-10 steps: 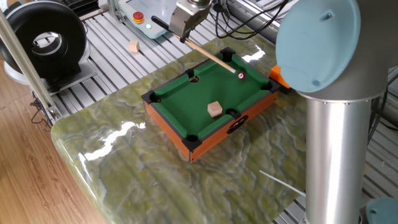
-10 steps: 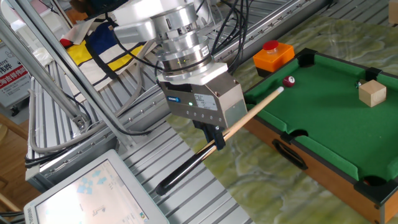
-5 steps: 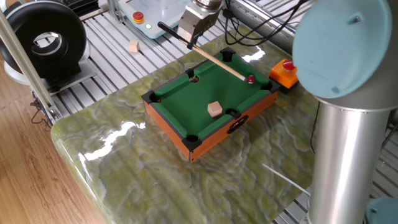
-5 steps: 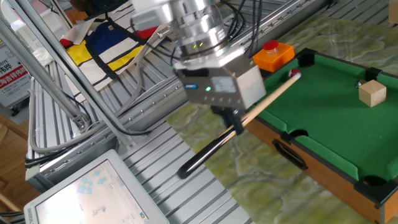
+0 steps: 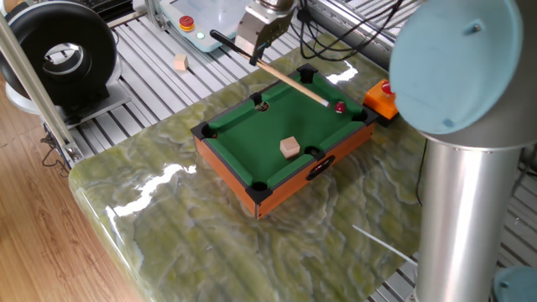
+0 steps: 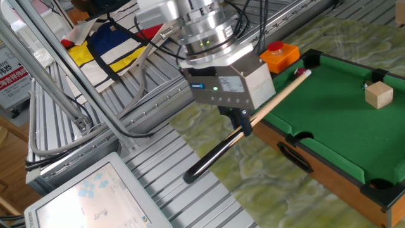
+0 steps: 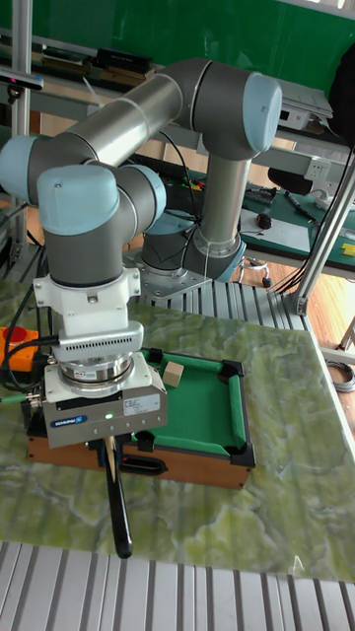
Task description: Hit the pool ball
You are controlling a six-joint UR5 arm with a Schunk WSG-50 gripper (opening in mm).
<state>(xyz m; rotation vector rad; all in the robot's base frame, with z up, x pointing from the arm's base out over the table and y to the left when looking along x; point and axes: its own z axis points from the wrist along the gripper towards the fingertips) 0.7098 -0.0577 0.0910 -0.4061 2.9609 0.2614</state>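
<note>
A tiny dark-red pool ball lies on the green felt of the small pool table, against the far rail near the corner by the orange button. In the other fixed view the pool ball peeks out just beyond the tip of the wooden cue. My gripper is shut on the cue where the wood meets its black handle. It stands outside the table's long side, with the cue slanting over the felt. In the tall view the gripper hides the ball.
A tan wooden cube sits on the felt near a side pocket. A red button on an orange box stands just outside the far corner. Another small block lies on the slatted bench, near a control box.
My gripper pushed the cue forward along the table. The ball rolled from the felt near the tip to the far rail by the orange button. Since half a second ago, little has moved.
</note>
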